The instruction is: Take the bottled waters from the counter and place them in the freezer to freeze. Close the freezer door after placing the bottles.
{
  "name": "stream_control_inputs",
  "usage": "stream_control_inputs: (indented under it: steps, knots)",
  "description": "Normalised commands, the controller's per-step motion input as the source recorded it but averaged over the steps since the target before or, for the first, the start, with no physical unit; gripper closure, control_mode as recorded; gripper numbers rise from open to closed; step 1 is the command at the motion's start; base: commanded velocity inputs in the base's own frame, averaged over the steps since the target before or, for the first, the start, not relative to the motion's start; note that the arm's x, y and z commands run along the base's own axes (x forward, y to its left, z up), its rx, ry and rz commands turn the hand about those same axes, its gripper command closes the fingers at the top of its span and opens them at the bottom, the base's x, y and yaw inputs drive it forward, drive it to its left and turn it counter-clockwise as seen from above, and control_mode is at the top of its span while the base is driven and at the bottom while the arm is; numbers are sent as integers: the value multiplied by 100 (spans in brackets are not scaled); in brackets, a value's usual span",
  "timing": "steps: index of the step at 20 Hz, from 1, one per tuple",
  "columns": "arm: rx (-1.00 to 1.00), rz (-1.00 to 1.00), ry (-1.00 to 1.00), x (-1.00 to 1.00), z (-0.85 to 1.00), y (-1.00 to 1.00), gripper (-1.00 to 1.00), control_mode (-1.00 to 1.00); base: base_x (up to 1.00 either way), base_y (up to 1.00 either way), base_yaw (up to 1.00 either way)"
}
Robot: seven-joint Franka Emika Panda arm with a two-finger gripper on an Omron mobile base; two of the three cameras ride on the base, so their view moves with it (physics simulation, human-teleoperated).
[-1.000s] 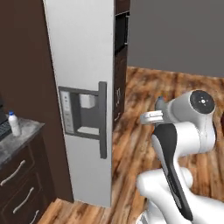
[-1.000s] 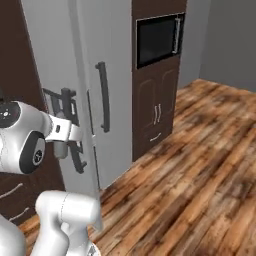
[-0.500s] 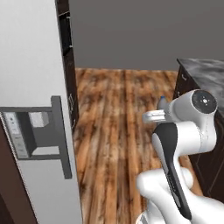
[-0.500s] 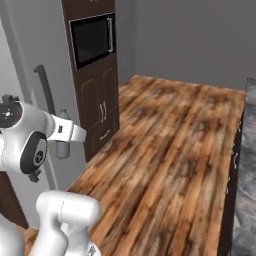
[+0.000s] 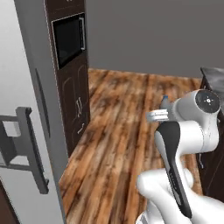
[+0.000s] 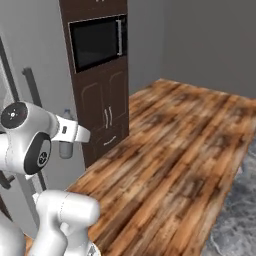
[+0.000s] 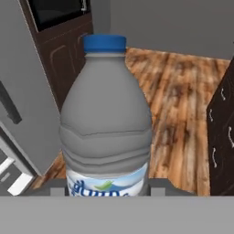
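A clear greyish bottled water with a blue cap stands upright in my gripper, whose jaws are shut on its lower body. From the left base view the bottle peeks up behind the white hand at mid-height over the wood floor. The right base view has it hanging just behind the hand, in front of the grey fridge. The freezer door, light grey with a recessed dispenser and a dark handle, stands at the far left.
A dark brown cabinet column with a built-in microwave stands right of the fridge. Open wood floor stretches ahead. A dark cabinet block with a speckled stone top borders the right side, also seen as drawers.
Both base views have swung to the right: the fridge has slid to the left edge and the microwave column and open floor have come in. The bottle stays in the shut gripper.
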Motion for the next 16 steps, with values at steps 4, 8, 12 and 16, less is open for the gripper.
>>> stream_control_inputs:
  steps: [4,8,12,16]
  knots:
    - [0,0,0,0,0,0,100,100,80,-30,42]
    - [0,0,0,0,0,0,100,100,98,-30,38]
    - [0,0,0,0,0,0,100,100,81,-63,49]
    - [0,0,0,0,0,0,100,100,23,-70,69]
